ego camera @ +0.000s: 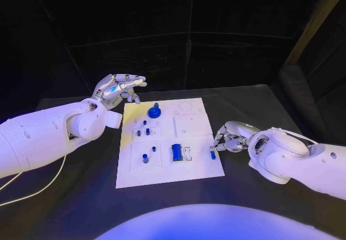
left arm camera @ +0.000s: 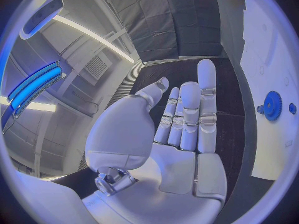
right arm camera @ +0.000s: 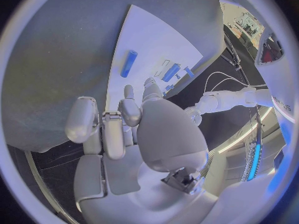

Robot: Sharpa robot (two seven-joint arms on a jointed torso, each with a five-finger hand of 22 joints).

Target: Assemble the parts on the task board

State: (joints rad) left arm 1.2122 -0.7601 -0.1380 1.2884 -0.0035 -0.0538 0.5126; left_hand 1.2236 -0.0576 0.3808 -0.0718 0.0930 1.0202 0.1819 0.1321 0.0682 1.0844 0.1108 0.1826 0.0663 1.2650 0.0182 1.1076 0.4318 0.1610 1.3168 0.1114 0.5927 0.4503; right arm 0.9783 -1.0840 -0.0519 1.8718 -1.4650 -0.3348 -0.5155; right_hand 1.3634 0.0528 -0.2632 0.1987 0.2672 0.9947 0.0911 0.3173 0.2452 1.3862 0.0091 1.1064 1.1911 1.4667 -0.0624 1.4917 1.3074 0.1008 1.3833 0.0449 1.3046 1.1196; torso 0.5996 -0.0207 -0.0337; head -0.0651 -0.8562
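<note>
A small blue cylindrical peg (ego camera: 213, 155) lies near the white rectangular task board (ego camera: 194, 170)'s right edge, long axis running near-to-far, beside the right hand (ego camera: 227, 141), whose curled fingers hold nothing, while the left hand (ego camera: 119, 89) hovers empty, fingers loosely spread.

A robotics lab or test cell was indicated. A black table (ego camera: 259, 100) was seen, enclosed behind by dark curtain panels (ego camera: 187, 55) hung as a backdrop. At the middle of the table a white task board (ego camera: 194, 172) was laid out. Beyond the curtain, in the left wrist view, a high industrial ceiling with long strip lights (left arm camera: 93, 35) and a wall vent (left arm camera: 96, 67) was noted. A white cable (ego camera: 32, 192) was trailed beside the table.
</note>
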